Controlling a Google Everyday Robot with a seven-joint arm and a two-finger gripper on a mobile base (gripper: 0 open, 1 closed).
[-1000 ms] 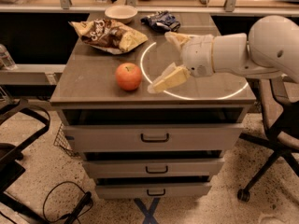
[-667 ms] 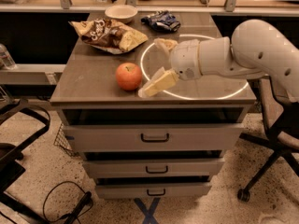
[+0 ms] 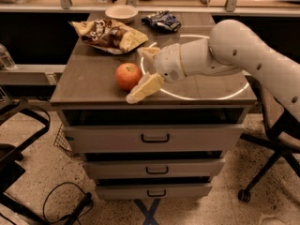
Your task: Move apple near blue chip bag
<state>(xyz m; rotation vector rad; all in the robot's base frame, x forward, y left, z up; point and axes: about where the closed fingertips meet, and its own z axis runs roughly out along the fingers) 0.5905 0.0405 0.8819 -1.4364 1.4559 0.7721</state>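
The orange-red apple (image 3: pixel 128 76) sits on the grey cabinet top (image 3: pixel 89 78), near its front edge. My gripper (image 3: pixel 142 72) is open just right of the apple. One cream finger (image 3: pixel 144 88) reaches past the apple's front right side and the other finger (image 3: pixel 149 54) stands behind it. The apple lies at the mouth of the fingers, not between them. The dark blue chip bag (image 3: pixel 161 21) lies at the back of the top, right of centre, well behind the apple and the arm.
A brown-and-yellow chip bag (image 3: pixel 108 33) lies at the back left. A white bowl (image 3: pixel 121 13) stands behind it. Drawers (image 3: pixel 154 137) are below the top. Office chairs stand at left (image 3: pixel 18 139) and right (image 3: pixel 276 144). A cable (image 3: pixel 65 205) lies on the floor.
My arm has moved left across the top, bringing the open gripper from the middle of the cabinet up to the apple's right side. The apple has not moved.
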